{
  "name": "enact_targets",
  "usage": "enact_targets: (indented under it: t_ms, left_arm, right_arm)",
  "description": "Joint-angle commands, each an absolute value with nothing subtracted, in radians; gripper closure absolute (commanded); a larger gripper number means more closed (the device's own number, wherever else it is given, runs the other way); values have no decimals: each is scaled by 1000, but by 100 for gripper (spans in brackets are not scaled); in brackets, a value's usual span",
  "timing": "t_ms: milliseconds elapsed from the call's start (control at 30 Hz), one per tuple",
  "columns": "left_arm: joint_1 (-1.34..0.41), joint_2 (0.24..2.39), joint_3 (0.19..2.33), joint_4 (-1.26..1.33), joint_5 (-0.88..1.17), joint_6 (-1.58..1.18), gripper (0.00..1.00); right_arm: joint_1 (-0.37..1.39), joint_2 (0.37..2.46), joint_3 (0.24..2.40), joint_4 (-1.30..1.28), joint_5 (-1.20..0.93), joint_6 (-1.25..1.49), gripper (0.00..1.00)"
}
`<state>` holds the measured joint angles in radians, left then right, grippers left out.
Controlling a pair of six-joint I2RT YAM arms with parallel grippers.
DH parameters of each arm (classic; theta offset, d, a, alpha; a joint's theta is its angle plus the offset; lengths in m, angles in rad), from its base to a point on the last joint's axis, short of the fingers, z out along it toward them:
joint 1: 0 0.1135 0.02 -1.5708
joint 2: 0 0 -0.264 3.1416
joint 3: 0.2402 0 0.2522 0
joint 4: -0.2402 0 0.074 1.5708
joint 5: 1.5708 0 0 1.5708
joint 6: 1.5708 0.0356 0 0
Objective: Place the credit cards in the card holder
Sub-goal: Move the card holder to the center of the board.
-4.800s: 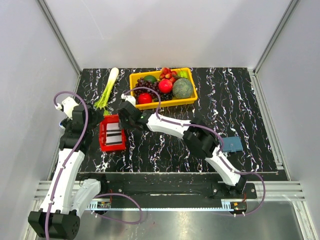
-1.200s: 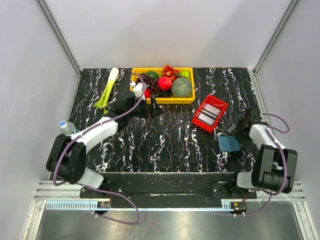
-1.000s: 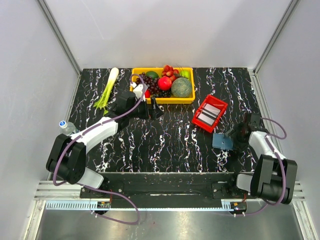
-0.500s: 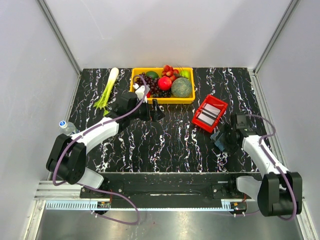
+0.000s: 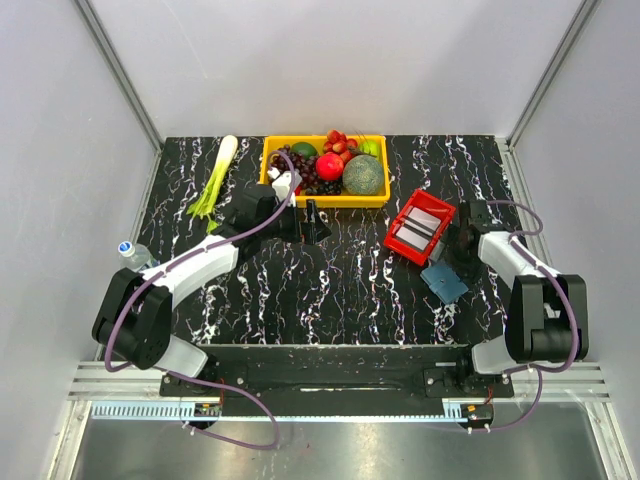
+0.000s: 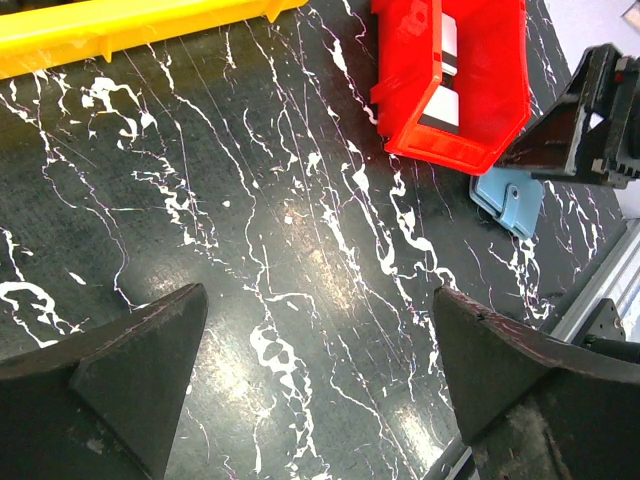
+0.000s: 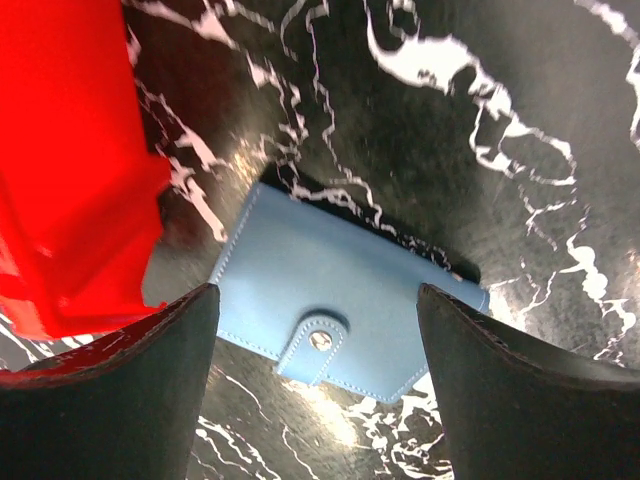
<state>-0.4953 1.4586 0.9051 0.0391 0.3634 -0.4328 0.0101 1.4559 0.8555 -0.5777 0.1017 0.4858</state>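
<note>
The credit cards [image 5: 421, 223] lie in the red tray [image 5: 398, 243] right of centre; in the left wrist view the cards [image 6: 444, 62] show white and grey inside the tray [image 6: 490, 120]. The card holder [image 5: 445, 282], blue and snapped closed, lies flat on the table just in front of the tray. My right gripper [image 5: 462, 246] hovers open over the holder [image 7: 350, 280], its fingers [image 7: 150, 390] apart on either side and not touching it. My left gripper [image 5: 311, 221] is open over bare table at centre, with nothing between its fingers [image 6: 120, 370].
A yellow basket [image 5: 270, 185] of fruit stands at the back centre, and a leek [image 5: 214, 178] lies to its left. A small bottle [image 5: 128, 250] sits at the table's left edge. The metal rail [image 6: 600, 290] marks the table's near edge.
The right gripper brought the card holder leftward, close to the red tray, then let it go and opened wider. The holder now lies flat. The left arm has moved rightward to the centre.
</note>
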Motion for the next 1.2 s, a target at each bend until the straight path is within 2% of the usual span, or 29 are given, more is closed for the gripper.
enact_targets:
  t_ms: [0, 267, 433, 600, 700, 933, 1067, 1167]
  left_arm:
    - [-502, 1404, 897, 55, 380, -408, 1]
    - [-503, 1417, 905, 60, 391, -413, 1]
    - [-506, 1416, 904, 61, 390, -413, 1]
    - [-508, 1404, 896, 34, 368, -416, 1]
    - [-508, 1382, 882, 11, 348, -416, 1]
    - [-508, 1330, 850, -60, 266, -443, 1]
    - [-508, 1307, 833, -106, 189, -485, 1]
    - [-508, 1283, 819, -129, 138, -511, 1]
  right_arm:
    - [6, 1408, 815, -558, 3, 491, 14]
    - [23, 1365, 641, -460, -184, 597, 18]
    - [171, 1376, 620, -381, -196, 702, 20]
    - [334, 1482, 678, -356, -141, 800, 21]
    - [412, 1523, 693, -258, -176, 897, 22]
    - [629, 1709, 879, -197, -201, 997, 22]
    - [675, 1787, 991, -193, -233, 971, 22]
    - [675, 1754, 1052, -230, -158, 916, 21]
